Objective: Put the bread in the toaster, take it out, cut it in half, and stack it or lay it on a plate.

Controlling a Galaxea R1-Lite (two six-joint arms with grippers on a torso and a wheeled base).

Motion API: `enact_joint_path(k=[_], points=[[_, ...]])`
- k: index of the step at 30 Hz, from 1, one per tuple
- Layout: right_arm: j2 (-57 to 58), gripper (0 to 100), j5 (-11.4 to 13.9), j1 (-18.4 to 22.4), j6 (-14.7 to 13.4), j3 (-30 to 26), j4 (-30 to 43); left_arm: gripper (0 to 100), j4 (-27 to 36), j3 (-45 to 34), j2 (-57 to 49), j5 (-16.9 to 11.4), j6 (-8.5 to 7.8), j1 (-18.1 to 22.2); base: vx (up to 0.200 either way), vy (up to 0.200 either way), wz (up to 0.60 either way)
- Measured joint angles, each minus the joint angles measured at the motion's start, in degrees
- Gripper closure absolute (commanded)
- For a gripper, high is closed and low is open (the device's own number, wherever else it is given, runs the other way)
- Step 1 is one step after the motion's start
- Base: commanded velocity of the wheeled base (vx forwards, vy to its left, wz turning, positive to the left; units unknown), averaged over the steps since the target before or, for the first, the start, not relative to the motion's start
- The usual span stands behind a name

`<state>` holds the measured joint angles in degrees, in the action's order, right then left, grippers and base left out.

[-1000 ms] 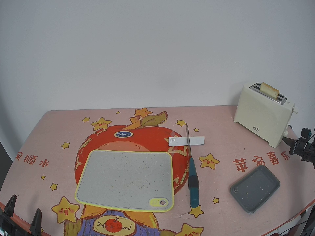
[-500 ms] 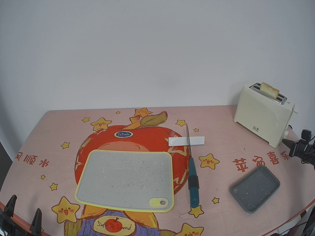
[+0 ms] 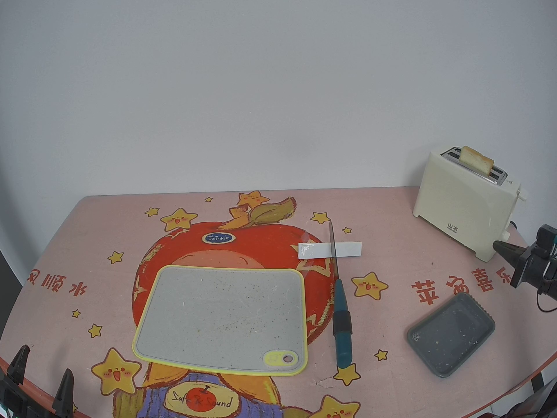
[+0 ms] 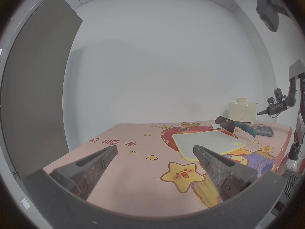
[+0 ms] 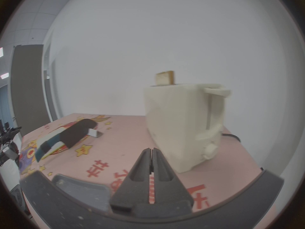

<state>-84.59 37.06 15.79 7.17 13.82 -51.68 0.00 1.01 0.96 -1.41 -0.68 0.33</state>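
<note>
Left gripper (image 4: pixel 154 150): we see it low at the near left corner of the table (image 3: pixel 87 233). The jaws are wide apart, with nothing between them and touching nothing.

Cutting board (image 3: pixel 223 319): it lies flat near the front, left of centre, with crumbs on it and no bread.

Knife (image 3: pixel 341 314): just right of the board, teal handle toward us. The blade lies across a white strip (image 3: pixel 348 249).

Plate (image 3: pixel 451 333): a dark grey tray right of the knife, well apart from it, with crumbs on it.

Toaster (image 3: pixel 464 210): far right corner. The bread (image 3: pixel 477 159) stands in a slot with its top sticking up above the rim.

Right gripper (image 5: pixel 151 150): at the right edge, between toaster and plate. The fingers are pressed together and hold nothing. The tips point at the toaster's lower end, near it but not touching.

View notes:
- From the head view we get the toaster's top, both slots and the table layout.
- From the right wrist we get the toaster's end face: the lever (image 5: pixel 216 91) at the top of its track, the knob (image 5: pixel 209 149) below it and a cable (image 5: pixel 231 137) behind. The bread is seen edge-on.
- From the left wrist we get a low look across the table. The knife blade is raised off the surface on the strip, and the right gripper is in the air beside the toaster.
</note>
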Motion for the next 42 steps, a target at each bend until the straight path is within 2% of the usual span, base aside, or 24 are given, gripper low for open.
enact_joint_path(k=[6,9,14,17,22,24,28,33,36,42], points=[[3.4,100,-4.1,-11.1,-0.1,-5.7,-0.4,0,0.0,0.0,0.0,0.0,-0.02,0.0,0.0,0.0,0.0],[4.5,100,-6.3,-15.2,-0.2,-6.9,-0.5,0,0.0,0.0,0.0,0.0,0.0,0.0,0.0,0.0,0.0],[5.3,100,-6.5,-17.1,-0.3,-4.7,-0.6,0,0.0,0.0,0.0,0.0,-0.02,0.0,0.0,0.0,0.0],[5.6,100,-5.2,-17.1,-0.6,-2.1,-0.6,0,0.0,0.0,0.0,0.0,-0.02,0.0,0.0,0.0,0.0],[6.3,100,-1.0,-13.4,-2.9,5.7,0.3,0,0.0,0.0,0.0,0.0,-0.02,0.0,0.0,0.0,0.0],[6.4,100,-0.2,-11.8,-3.3,8.4,1.2,0,0.0,0.0,0.0,0.0,0.0,0.0,0.0,0.0,0.0],[6.3,100,2.1,-5.6,-3.9,16.2,4.8,0,0.0,0.0,0.0,0.0,-0.02,0.0,0.0,0.0,0.0],[4.2,100,7.3,3.0,-4.2,23.7,7.4,0,0.0,0.0,0.0,0.0,-0.02,0.0,0.0,0.0,0.0],[1.3,100,8.8,6.2,-3.0,26.7,8.0,0,0.0,0.0,0.0,0.0,0.0,0.0,0.0,0.0,0.0],[-3.4,100,9.8,7.6,1.5,30.0,9.3,0,0.0,0.0,0.0,0.0,0.0,0.0,0.0,0.0,0.0]])
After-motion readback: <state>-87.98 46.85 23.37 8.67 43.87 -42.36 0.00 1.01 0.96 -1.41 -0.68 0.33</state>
